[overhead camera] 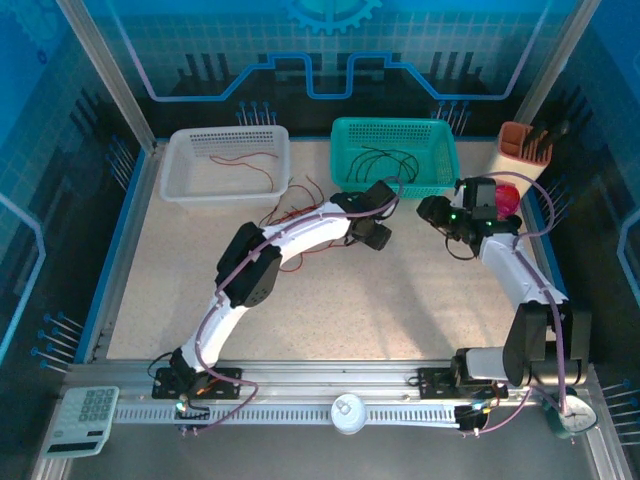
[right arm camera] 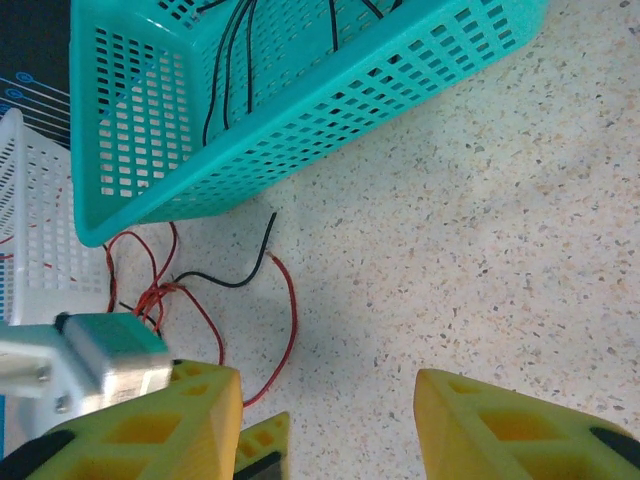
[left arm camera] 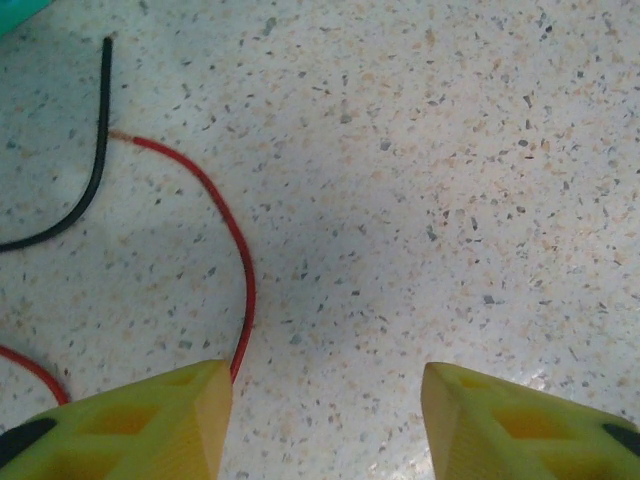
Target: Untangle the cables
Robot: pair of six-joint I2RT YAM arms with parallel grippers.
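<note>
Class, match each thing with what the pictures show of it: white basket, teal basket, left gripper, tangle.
1 white basket
2 teal basket
3 left gripper
4 tangle

A red and black mixed, on the table
B open, holding nothing
C red cables inside
D black cables inside

Pairs: 1-C, 2-D, 3-B, 4-A

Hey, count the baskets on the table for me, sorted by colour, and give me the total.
White basket: 1
Teal basket: 1
Total: 2
</note>
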